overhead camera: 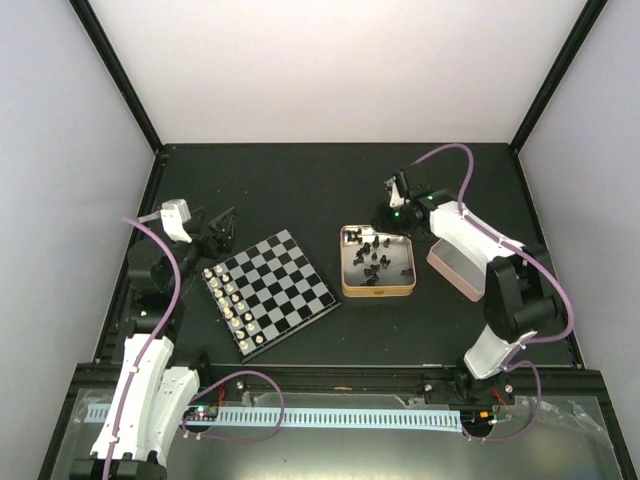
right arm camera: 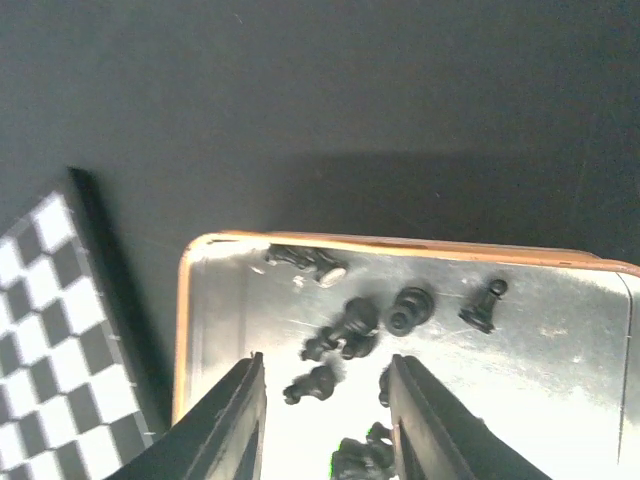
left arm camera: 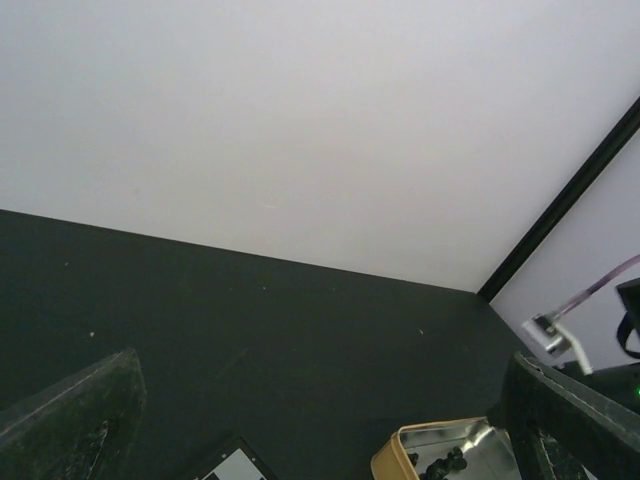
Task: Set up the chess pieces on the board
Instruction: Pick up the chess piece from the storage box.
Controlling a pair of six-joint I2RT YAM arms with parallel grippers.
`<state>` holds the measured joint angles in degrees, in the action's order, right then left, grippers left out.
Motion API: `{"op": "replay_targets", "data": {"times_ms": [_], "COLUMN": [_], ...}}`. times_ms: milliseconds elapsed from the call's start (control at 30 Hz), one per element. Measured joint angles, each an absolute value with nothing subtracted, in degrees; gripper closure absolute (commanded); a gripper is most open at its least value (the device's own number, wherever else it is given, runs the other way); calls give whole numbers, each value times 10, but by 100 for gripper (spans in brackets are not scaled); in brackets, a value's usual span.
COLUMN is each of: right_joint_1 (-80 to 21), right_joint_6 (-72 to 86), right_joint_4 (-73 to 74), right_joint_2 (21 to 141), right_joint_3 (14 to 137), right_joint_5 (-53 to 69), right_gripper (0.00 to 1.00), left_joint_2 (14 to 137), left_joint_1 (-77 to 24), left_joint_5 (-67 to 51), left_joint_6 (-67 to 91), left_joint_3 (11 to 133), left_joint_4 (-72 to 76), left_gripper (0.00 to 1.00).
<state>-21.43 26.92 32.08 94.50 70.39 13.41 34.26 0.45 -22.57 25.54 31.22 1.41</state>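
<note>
The board [overhead camera: 275, 290] lies at an angle left of centre, with cream-white pieces [overhead camera: 232, 305] lined along its near-left edge. Several black chess pieces [overhead camera: 372, 258] lie loose in a gold-rimmed tin [overhead camera: 378, 291]. My right gripper [overhead camera: 392, 216] hovers above the tin's far side. In the right wrist view its fingers [right arm camera: 235, 420] stand apart above a black piece [right arm camera: 315, 383] lying on the tin floor, and neither pad visibly touches it. More black pieces [right arm camera: 410, 308] lie just beyond. My left gripper [overhead camera: 215, 235] hovers open and empty past the board's far-left corner.
A pink lid or tray [overhead camera: 455, 270] sits right of the tin, under the right arm. The board's dark edge [right arm camera: 110, 270] runs close to the tin's left wall. In the left wrist view the tin's corner [left arm camera: 400, 455] and a corner of the board [left arm camera: 232, 465] show.
</note>
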Motion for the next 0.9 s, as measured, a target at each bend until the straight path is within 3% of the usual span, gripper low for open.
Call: {"op": "replay_targets", "data": {"times_ms": [533,900], "right_joint_1": [-259,-266], "right_joint_6": [246,236], "right_joint_4": [376,380], "right_joint_2": [1072,1107], "right_joint_3": [754,773], "right_joint_5": [29,-12], "right_gripper": [68,87], "left_joint_2": [349,350], "left_joint_1": [4,4], "left_joint_5": [-226,-226], "left_joint_6": [255,256], "left_joint_3": [312,312], "left_joint_4": [14,14], "left_gripper": [1,1]}}
